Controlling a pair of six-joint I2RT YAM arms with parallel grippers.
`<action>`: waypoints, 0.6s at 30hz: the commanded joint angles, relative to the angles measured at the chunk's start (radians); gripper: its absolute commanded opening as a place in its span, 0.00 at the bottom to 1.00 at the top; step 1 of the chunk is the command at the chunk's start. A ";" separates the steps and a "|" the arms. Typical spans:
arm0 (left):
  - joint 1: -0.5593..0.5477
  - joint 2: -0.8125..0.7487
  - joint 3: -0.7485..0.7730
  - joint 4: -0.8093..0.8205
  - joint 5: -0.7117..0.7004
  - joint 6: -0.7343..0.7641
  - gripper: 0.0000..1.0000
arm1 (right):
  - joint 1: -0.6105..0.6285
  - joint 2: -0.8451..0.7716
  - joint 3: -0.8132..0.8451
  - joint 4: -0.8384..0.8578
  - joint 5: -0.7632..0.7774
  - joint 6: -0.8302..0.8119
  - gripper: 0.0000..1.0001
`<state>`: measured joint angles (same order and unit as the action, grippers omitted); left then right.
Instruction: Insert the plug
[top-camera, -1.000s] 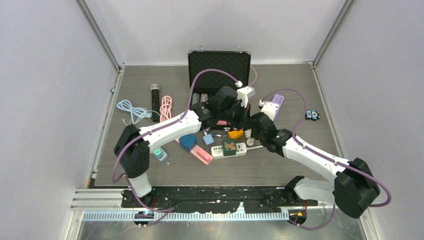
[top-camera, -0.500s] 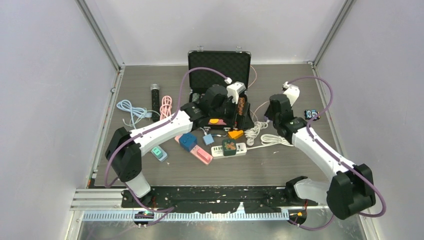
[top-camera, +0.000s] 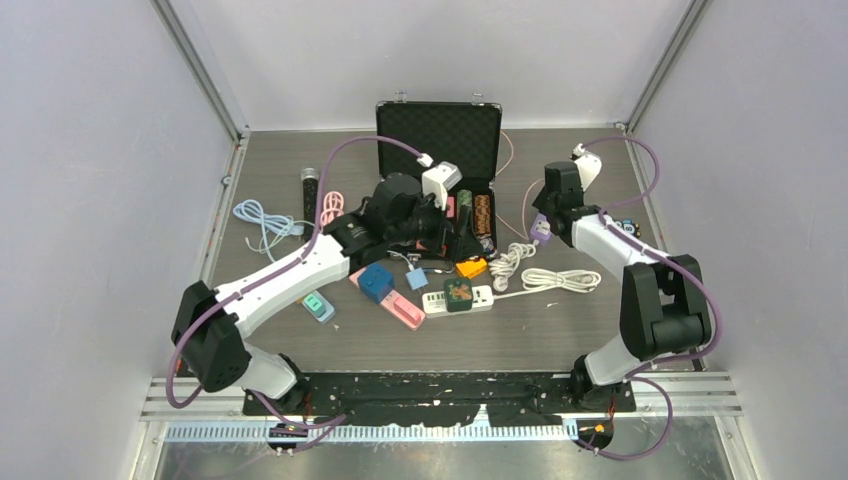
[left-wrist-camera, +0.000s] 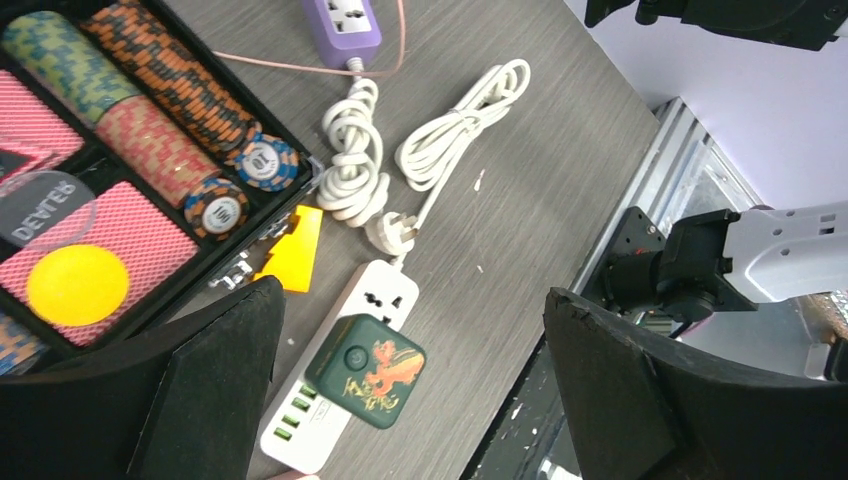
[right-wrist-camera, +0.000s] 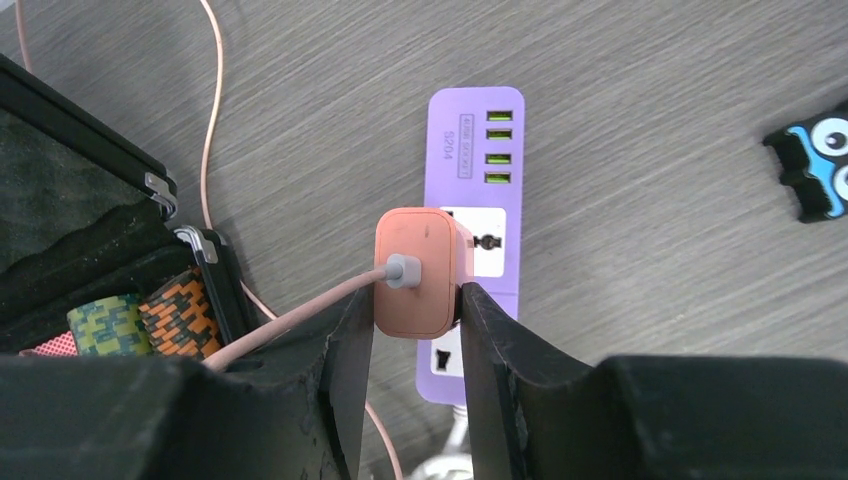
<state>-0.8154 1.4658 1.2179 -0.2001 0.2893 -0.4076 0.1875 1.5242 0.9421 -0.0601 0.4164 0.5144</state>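
Plug in hand: the salmon-pink plastic plug (right-wrist-camera: 415, 270) is clamped by its sides between the two black fingers (right-wrist-camera: 345, 360) of my right gripper (right-wrist-camera: 415, 310). Its flat back faces the wrist camera, and its pink cable (right-wrist-camera: 290, 320) trails off to the left. Directly beneath it lies the purple power strip (right-wrist-camera: 480, 160), flat on the grey wood-grain table (right-wrist-camera: 650, 80) toward the far edge. The strip is just right of the open black case (top-camera: 437, 125) that holds the rows of poker chips (right-wrist-camera: 140, 310). The plug covers the strip between its two wide sockets, partly overlapping the upper one. Its prongs are hidden under the body, but they are neither seated nor lined up yet. I judge the carrying and aligning not yet done. What is left is lining it up, the press home, and letting go. My left gripper (left-wrist-camera: 410, 390) hangs with its jaws spread wide and nothing between them. It is above the white power strip (left-wrist-camera: 375, 290) with the dark green square charger (left-wrist-camera: 365, 372), near the middle of the table, and plays no part here.
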 joint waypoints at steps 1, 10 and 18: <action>0.034 -0.081 -0.043 0.004 -0.058 0.034 1.00 | -0.003 0.038 0.059 0.116 0.000 0.030 0.05; 0.063 -0.140 -0.127 0.006 -0.048 0.042 1.00 | -0.003 0.083 0.047 0.124 0.049 0.044 0.05; 0.070 -0.140 -0.139 -0.008 -0.045 0.043 0.99 | -0.008 0.098 0.054 0.098 0.056 0.041 0.05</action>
<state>-0.7513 1.3598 1.0874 -0.2188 0.2493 -0.3828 0.1871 1.6169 0.9653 0.0040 0.4332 0.5419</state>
